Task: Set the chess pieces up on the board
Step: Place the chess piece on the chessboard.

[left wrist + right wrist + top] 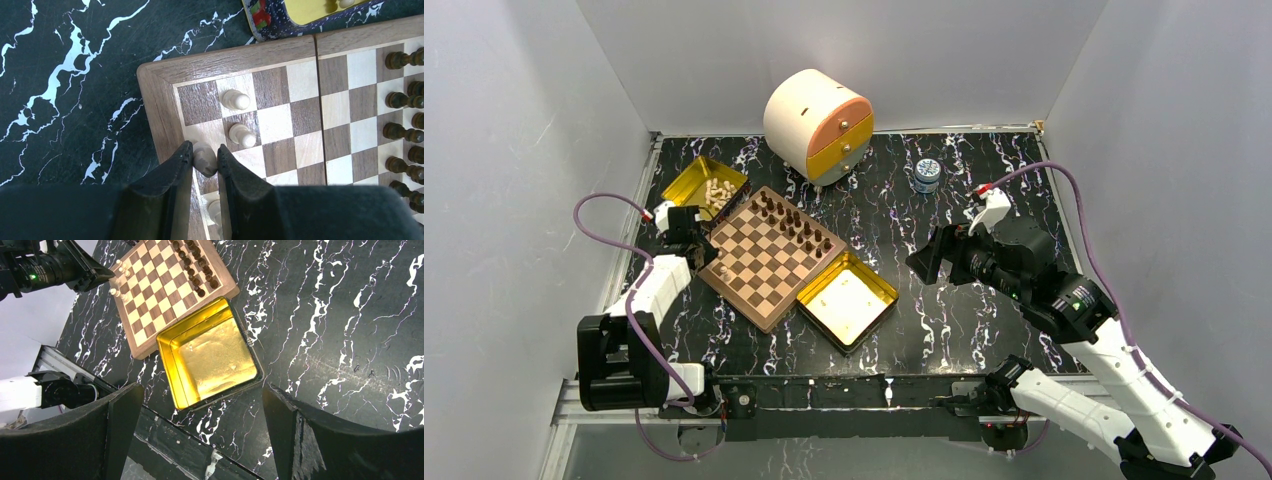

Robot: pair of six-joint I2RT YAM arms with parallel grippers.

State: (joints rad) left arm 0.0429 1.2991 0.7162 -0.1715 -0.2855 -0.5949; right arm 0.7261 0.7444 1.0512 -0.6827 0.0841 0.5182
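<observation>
Left gripper [204,153] – pinching bishop [204,161] (wrist view).

Black table [944,330] with white veins lies under the right gripper [921,260]; plain grey walls [974,60] rise beyond it and to both sides, evenly lit.

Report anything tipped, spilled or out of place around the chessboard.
Nothing stands out. The dark brown wooden chess pieces stand in two rows on the checkered wooden board, the light tan pieces on it appear upright, and the left gripper is shut on one more. No piece lies on the black marbled table.
</observation>
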